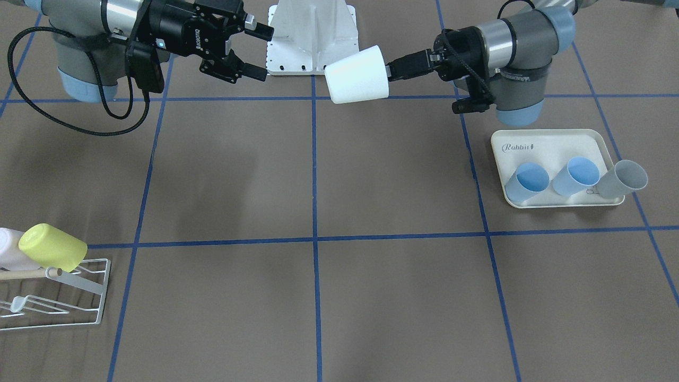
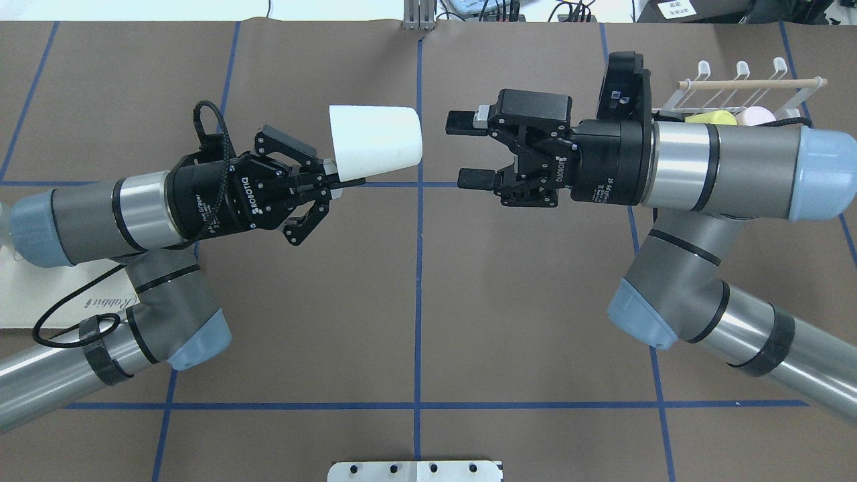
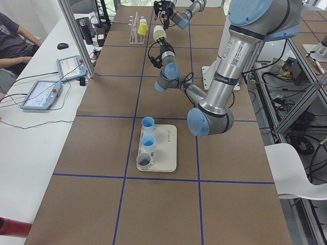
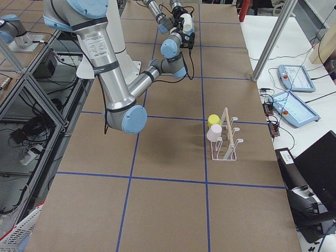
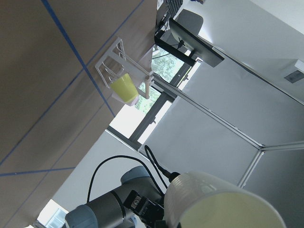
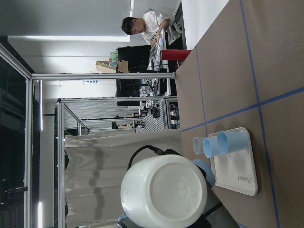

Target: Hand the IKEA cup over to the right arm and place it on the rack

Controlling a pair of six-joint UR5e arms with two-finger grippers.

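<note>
Surface: brown paper surface (image 1: 371,180), crossed by blue tape lines into large squares; benches, screens and a seated person lie beyond its far edge in the side views.
White cup: the white cup (image 2: 375,144) is held in the air over the middle of the surface, lying on its side, well above the paper.
Cup direction: its wide mouth faces the left arm and its narrower closed base faces the right arm; the right wrist view looks straight at that round base.
Left pincer: the left pincer (image 2: 335,182) is pressed together on the cup's rim at the edge nearer the robot. It seems to have one finger inside the wall and one outside, though the overhead view is too cramped there to be sure.
Right pincer: the right pincer (image 2: 466,150) is spread wide, holds nothing, and points its two fingers at the cup's base.
Cup against right pincer: the base is near the fingertips but apart from them, with a clear strip of surface showing between. The cup sits roughly level with the gap between the fingers and is not yet inside it.
Rack: the rack (image 2: 750,84) stands on the robot's right side near the far edge, well apart from both pincers.
On the rack: a yellow-green cup (image 1: 53,246) and a pale cup (image 1: 8,246) are hung on it, side by side.
Tray: a cream tray (image 1: 546,135) on the robot's left side holds two blue cups (image 1: 528,181) and a grey cup (image 1: 623,179) in a row.
</note>
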